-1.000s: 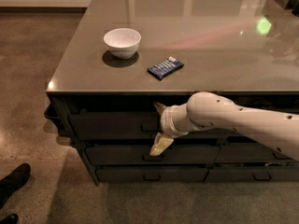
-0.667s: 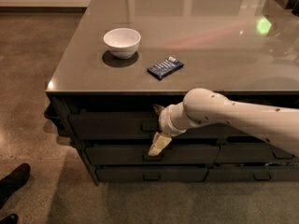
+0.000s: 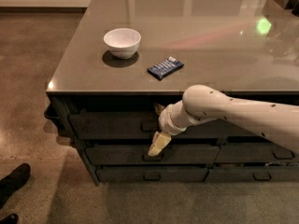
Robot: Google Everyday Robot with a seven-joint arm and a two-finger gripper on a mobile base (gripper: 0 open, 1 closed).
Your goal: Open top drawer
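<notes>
Top drawer [image 3: 107,125] is the wide dark front right under the surface [image 3: 210,41], and it looks shut, flush with the cabinet frame. Its small loop handle [image 3: 149,126] sits mid-front. The gripper [image 3: 157,128] is right at that handle, with the pale arm [image 3: 243,120] coming in from the right, and it points steeply down at the drawer front.

The fingers look spread apart and stacked vertically. One tip [image 3: 159,108] is up by the drawer's top edge. The other [image 3: 156,146] points down over the second drawer [image 3: 117,154]. They aren't clamped on anything. My read is that this spread is there to straddle the handle before closing on it. I can't tell whether either finger touches the handle yet.

A white bowl [image 3: 122,42] and a blue packet [image 3: 165,67] sit on top near the front edge, well apart from the gripper and out of the drawer's path. The bottom drawer [image 3: 140,174] is also closed. A dark shoe [image 3: 14,181] shows on the floor at far left.

Judgement: this is the approach or pre-grasp step and the pull has not started. Next it needs to close on the loop and then pull straight out towards the arm's base. The risk is that the lower finger catches the second drawer's handle instead.
</notes>
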